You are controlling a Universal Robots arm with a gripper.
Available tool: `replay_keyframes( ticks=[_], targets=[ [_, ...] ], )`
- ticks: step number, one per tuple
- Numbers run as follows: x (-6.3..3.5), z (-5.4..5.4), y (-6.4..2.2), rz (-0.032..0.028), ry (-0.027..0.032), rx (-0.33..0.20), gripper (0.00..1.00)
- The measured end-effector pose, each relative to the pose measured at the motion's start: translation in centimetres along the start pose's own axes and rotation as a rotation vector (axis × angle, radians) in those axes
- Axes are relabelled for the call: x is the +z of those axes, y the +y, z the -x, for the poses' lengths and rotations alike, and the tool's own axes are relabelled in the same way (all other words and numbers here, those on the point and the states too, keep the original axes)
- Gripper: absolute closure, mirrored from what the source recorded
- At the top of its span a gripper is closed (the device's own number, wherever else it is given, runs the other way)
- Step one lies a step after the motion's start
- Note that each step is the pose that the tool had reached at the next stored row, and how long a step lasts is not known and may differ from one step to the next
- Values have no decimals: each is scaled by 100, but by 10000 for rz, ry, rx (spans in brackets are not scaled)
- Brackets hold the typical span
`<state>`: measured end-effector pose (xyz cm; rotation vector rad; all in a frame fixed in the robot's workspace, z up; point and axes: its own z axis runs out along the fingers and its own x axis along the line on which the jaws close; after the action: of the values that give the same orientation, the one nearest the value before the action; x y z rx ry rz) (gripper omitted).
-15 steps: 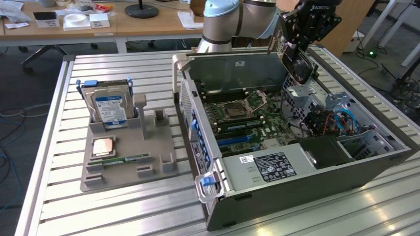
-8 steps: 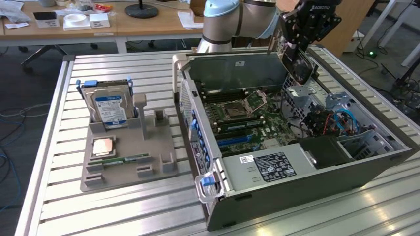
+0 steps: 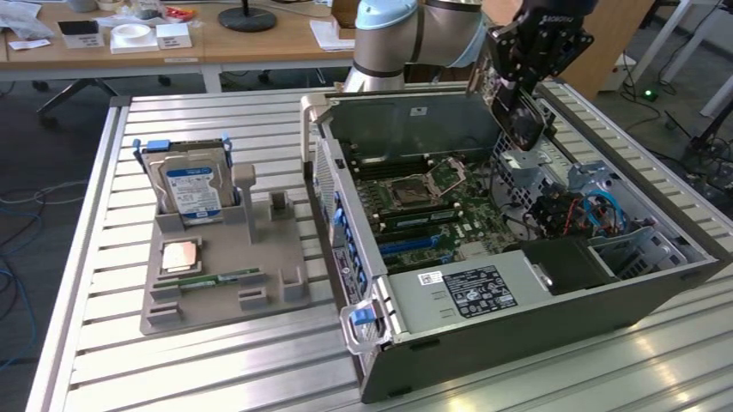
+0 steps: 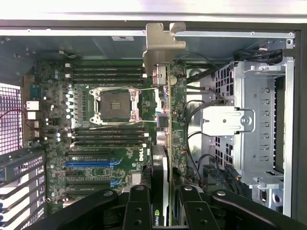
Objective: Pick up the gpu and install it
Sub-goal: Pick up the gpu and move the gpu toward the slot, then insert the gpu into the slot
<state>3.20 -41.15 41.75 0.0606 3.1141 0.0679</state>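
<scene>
Hand (image 4: 160,208) pinches gpu (image 4: 176,110) edge-on over the open case (image 3: 516,343); you should keep it plumb and line its edge with the blue slot (image 4: 91,163).

You are looking at one computer case (image 3: 481,343) sitting on one table (image 3: 229,360). Over the case, one arm (image 3: 401,34) is carrying one hand (image 4: 164,190), and that hand is gripping one gpu (image 4: 173,110). Beside the case, on the exterior view's left, one grey holder (image 3: 246,257) is bearing three things: one hard drive (image 3: 192,190), one copper-topped chip (image 3: 181,257) and one memory stick (image 3: 218,280).
</scene>
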Motion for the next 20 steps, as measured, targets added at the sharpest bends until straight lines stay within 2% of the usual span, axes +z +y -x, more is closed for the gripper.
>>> replay_keyframes(
  ticks=[4,20],
  targets=[
    [5,66,3,-19,-1,-3,73],
    [6,68,3,-18,-1,-7,73]
  ],
)
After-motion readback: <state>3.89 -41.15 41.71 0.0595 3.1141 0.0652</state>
